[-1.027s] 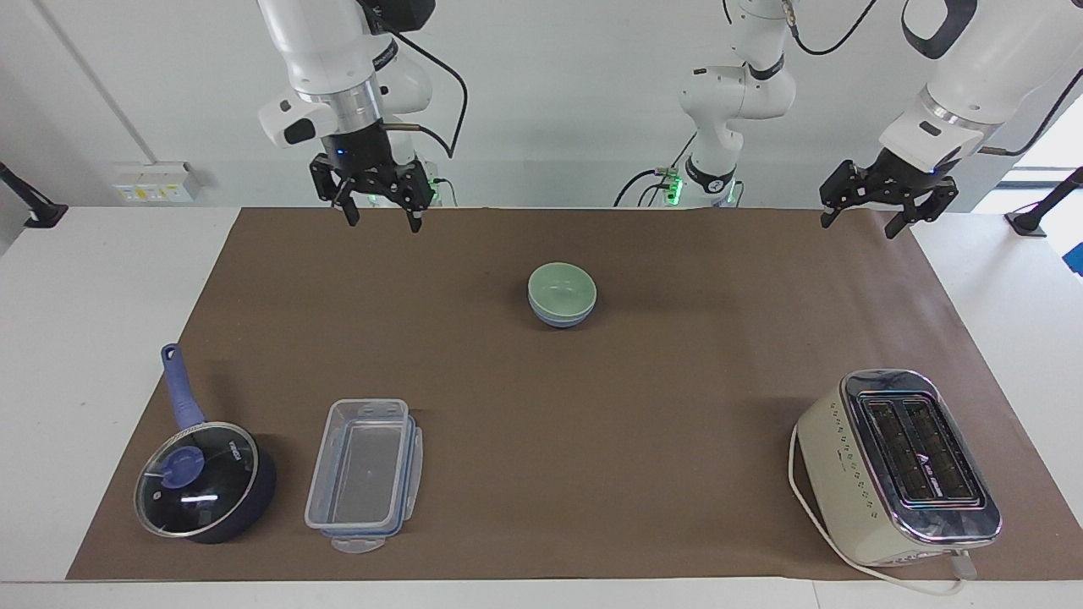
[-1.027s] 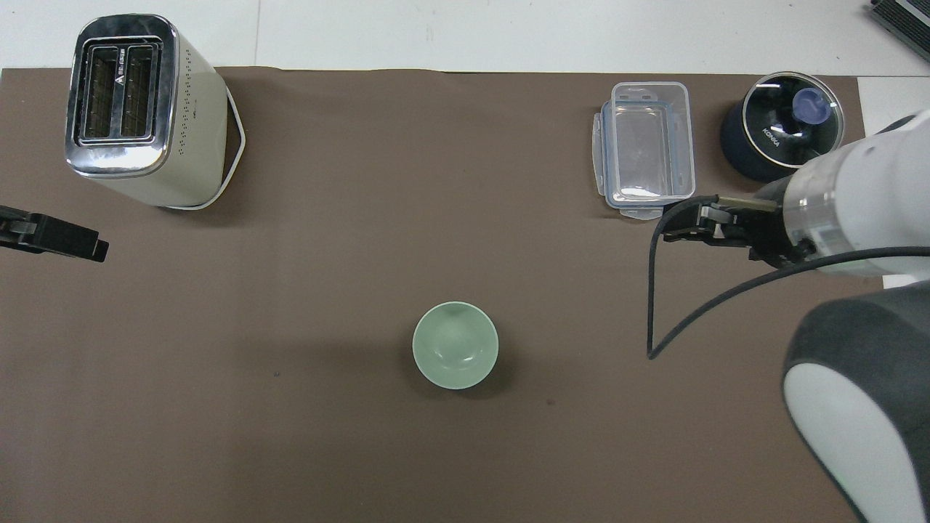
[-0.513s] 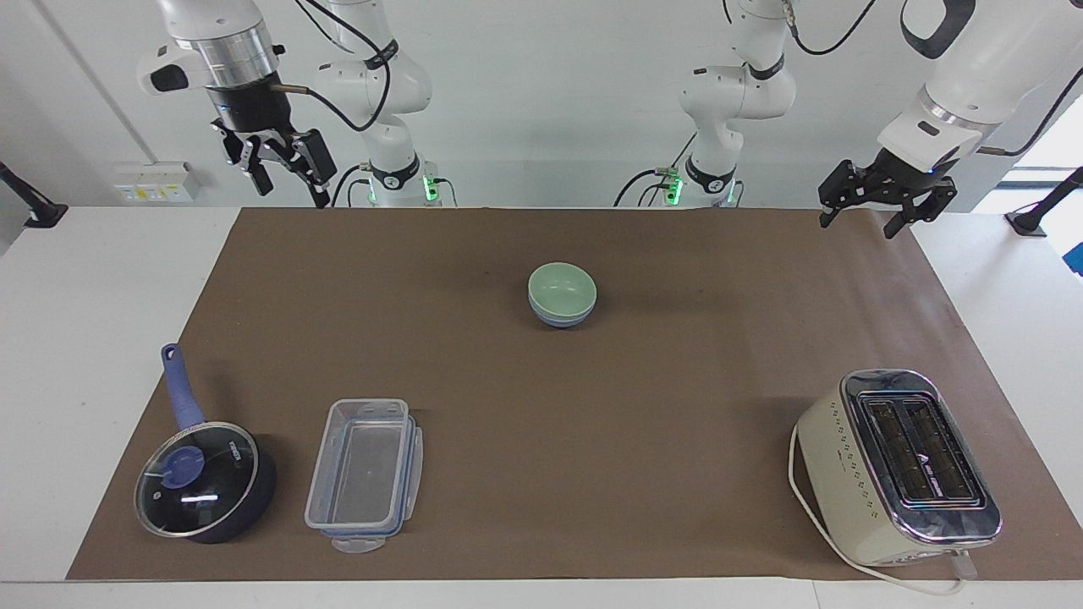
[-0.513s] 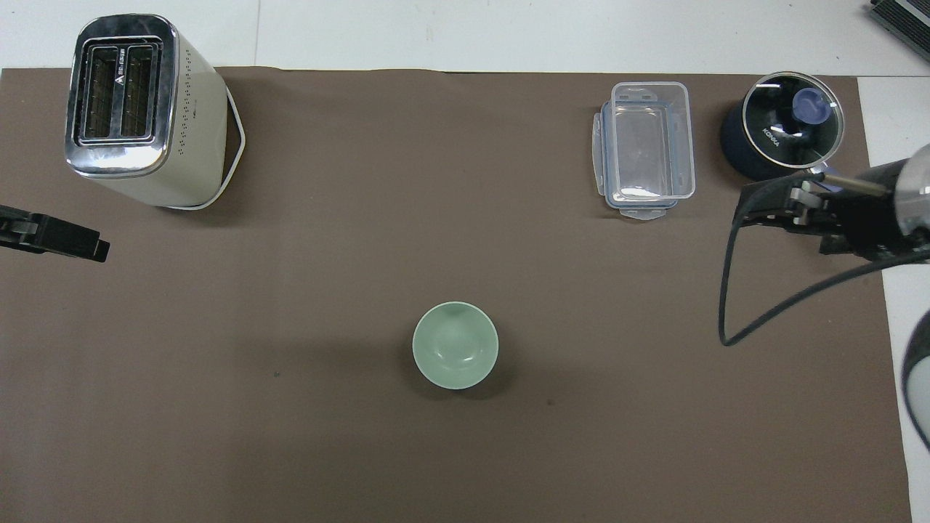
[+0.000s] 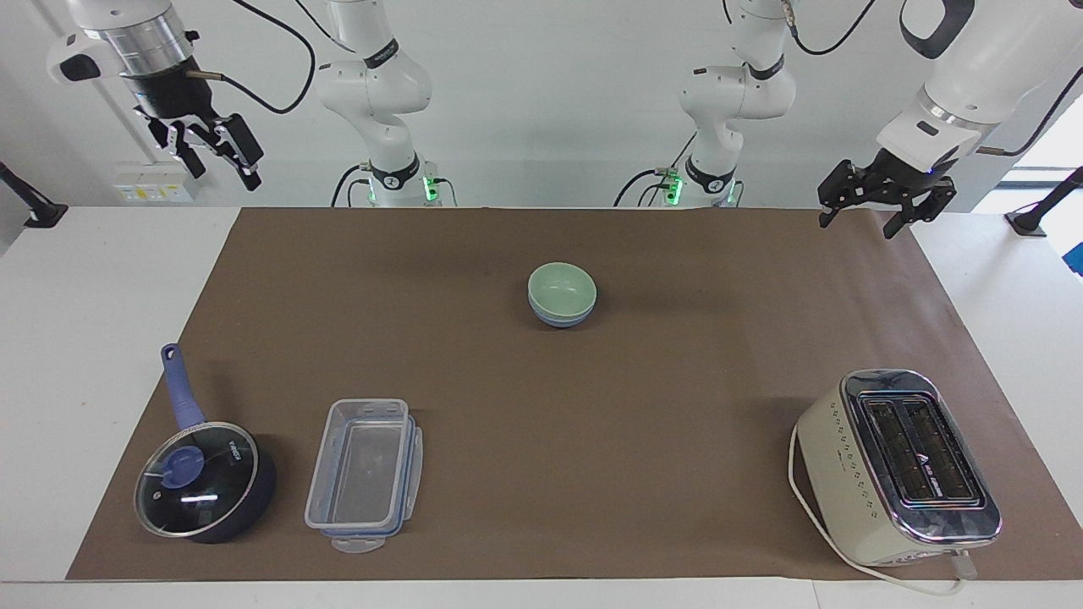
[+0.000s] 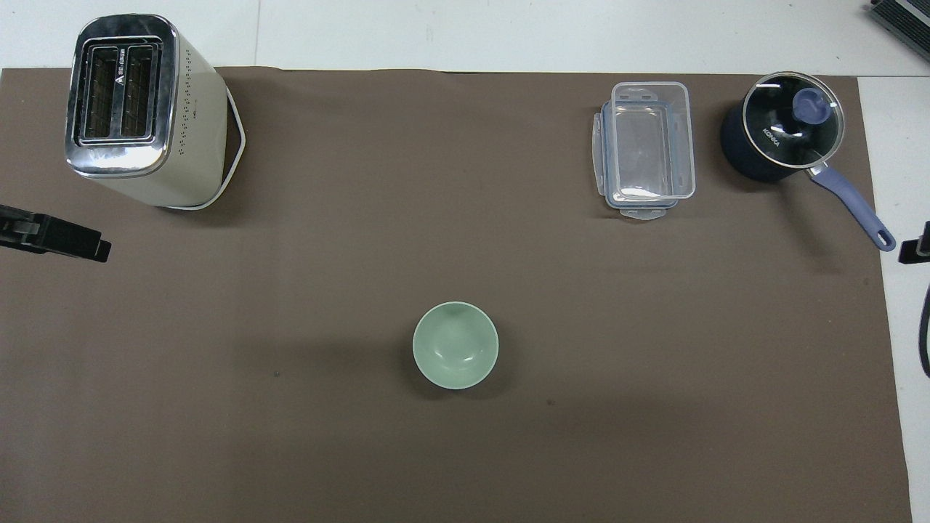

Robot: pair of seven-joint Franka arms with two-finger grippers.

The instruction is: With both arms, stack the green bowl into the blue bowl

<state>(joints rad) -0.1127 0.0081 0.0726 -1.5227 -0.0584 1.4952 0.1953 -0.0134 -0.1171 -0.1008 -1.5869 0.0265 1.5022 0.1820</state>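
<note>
The green bowl [image 5: 562, 286] sits nested in the blue bowl [image 5: 560, 318] near the middle of the brown mat [image 5: 592, 406] on the counter [image 5: 101, 279]. The left gripper [image 5: 863, 218] hangs over the mat's corner at its own end, fingers spread and empty. The right gripper [image 5: 222, 166] is raised above the counter's edge at the right arm's end, fingers spread, holding nothing. A toaster [image 5: 897, 465], clear container [image 5: 364, 474] and lidded saucepan [image 5: 203, 478] stand farther from the robots.

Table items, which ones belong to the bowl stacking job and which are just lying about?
Job: green bowl nested in blue bowl; left gripper and right gripper, both open, raised clear.
Lying about: saucepan, clear container, toaster.
</note>
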